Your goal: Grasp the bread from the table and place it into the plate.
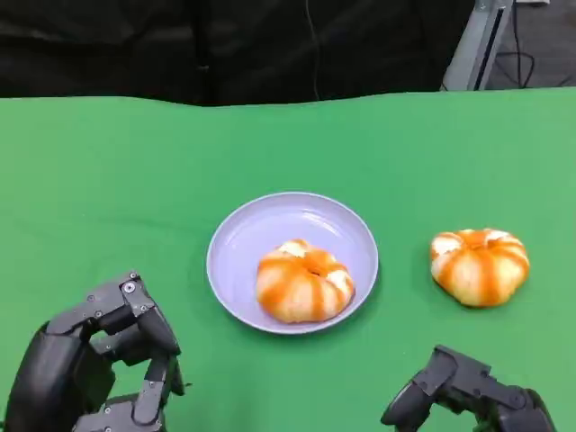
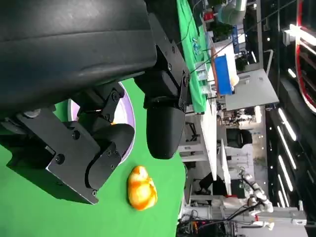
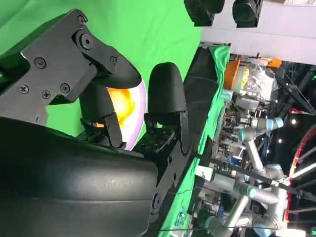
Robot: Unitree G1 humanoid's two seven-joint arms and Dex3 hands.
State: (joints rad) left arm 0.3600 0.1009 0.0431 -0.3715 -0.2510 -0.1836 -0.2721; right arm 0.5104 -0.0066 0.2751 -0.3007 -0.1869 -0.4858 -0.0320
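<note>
While empty, left hand (image 1: pixel 99 364) half-curled, fingers apart

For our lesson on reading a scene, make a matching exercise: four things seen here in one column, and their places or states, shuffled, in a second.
Things:
1. bread on the plate
2. second bread
3. plate
4. left hand

Places or states:
A. lavender, mid-table
B. lower left of the head view, holding nothing
C. on bare green cloth, right of the plate
D. resting in the plate

Pairs: 1-D, 2-C, 3-A, 4-B
</note>
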